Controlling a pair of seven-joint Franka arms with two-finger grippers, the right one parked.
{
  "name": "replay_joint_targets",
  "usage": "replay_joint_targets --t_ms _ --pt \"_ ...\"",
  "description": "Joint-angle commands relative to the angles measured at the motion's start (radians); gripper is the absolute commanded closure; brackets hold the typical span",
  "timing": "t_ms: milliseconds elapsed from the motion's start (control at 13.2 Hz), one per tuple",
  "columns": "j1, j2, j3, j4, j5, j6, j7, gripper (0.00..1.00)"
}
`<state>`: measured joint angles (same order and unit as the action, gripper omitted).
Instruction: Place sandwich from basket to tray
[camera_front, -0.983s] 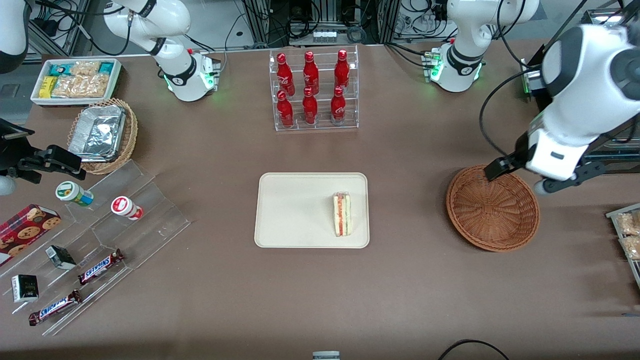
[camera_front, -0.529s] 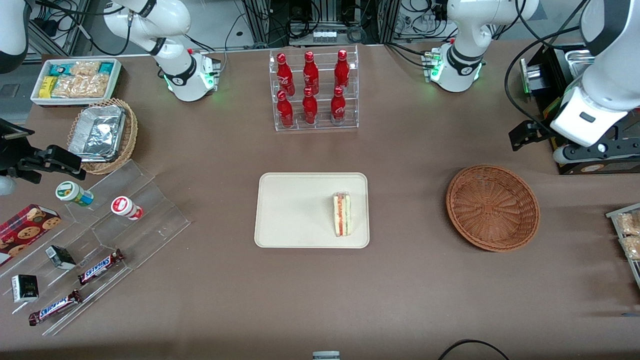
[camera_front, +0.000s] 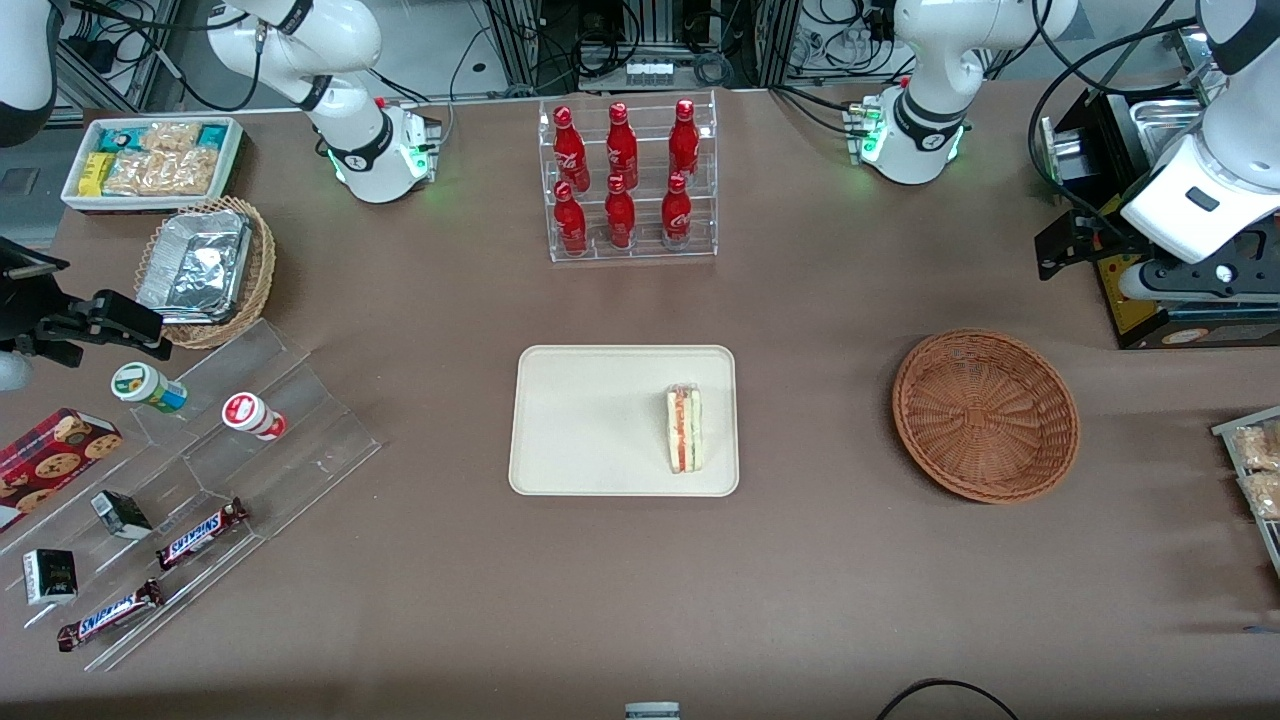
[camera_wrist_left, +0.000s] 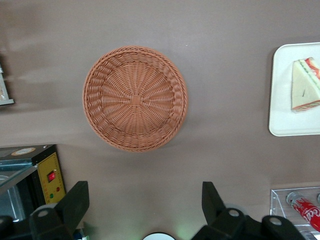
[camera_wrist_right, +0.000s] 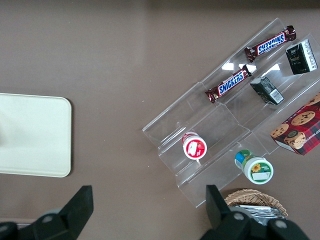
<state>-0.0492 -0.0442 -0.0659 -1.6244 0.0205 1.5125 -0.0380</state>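
Looking on, the sandwich (camera_front: 685, 430) already lies on the tray (camera_front: 590, 420) mid-desk, the basket (camera_front: 985, 415) is bare, so the gripper (camera_wrist_left: 145, 210), fingers apart near the desk's edge, should simply stay clear.

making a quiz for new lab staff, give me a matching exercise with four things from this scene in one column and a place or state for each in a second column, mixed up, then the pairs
Things:
1. sandwich
2. basket
3. gripper
4. tray

Places or states:
A. empty, toward the working arm's end of the table
B. open, raised above the table, holding nothing
C. lies on the tray, at its end closest to the basket
D. flat on the table, nearer the front camera than the bottle rack

Pairs: 1-C, 2-A, 3-B, 4-D
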Motion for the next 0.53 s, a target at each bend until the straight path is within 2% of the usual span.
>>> replay_joint_targets --t_ms 0,454 --pt "0.022 0.018 -0.017 0.031 -0.028 -0.023 0.020 0.00" --pt "0.014 0.020 -0.015 0.032 -0.019 -0.026 0.023 0.00"
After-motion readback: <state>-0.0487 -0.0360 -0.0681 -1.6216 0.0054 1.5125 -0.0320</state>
